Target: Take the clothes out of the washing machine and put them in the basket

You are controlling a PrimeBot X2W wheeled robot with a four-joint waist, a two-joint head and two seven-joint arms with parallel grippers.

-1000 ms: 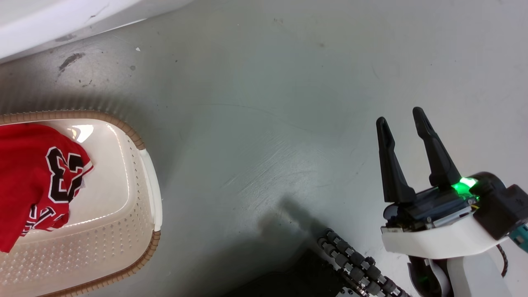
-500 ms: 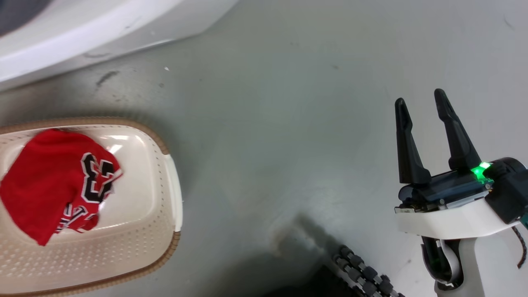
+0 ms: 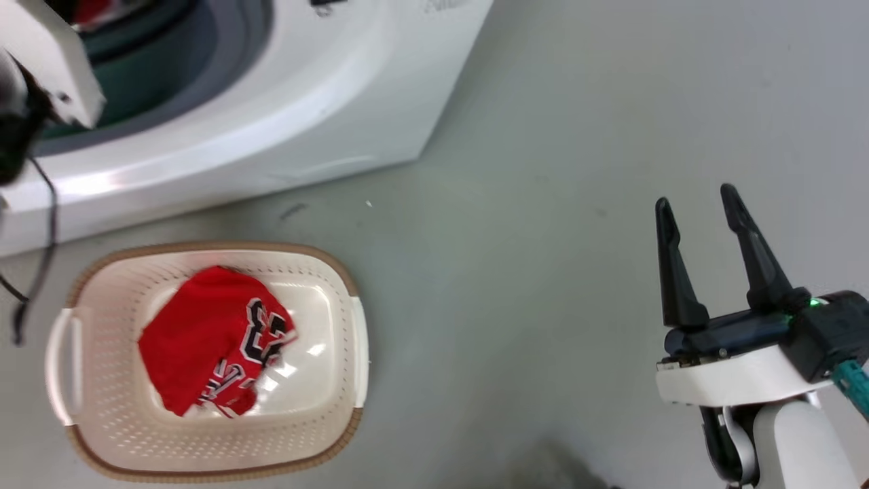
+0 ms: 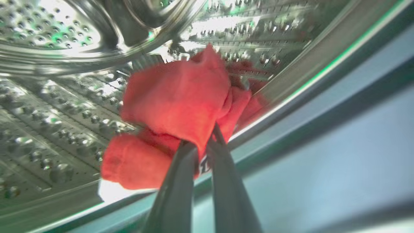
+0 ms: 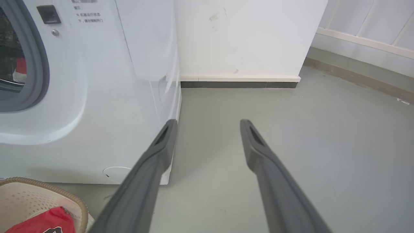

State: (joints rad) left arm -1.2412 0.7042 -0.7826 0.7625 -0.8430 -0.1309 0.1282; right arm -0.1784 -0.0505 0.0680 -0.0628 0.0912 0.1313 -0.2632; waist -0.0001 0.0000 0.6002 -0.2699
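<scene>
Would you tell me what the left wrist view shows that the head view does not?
Left wrist view: the inside of the steel drum, with the left tool shut on a red garment there. Head view: the basket holding the jersey, and the right tool open above the floor. Both: the washing machine.

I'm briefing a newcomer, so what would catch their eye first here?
The red jersey with black numerals, crumpled in the cream basket before the washing machine. Next, a second red garment inside the steel drum, the jaws of the left gripper shut on it. The right gripper hangs open over the grey floor.
</scene>
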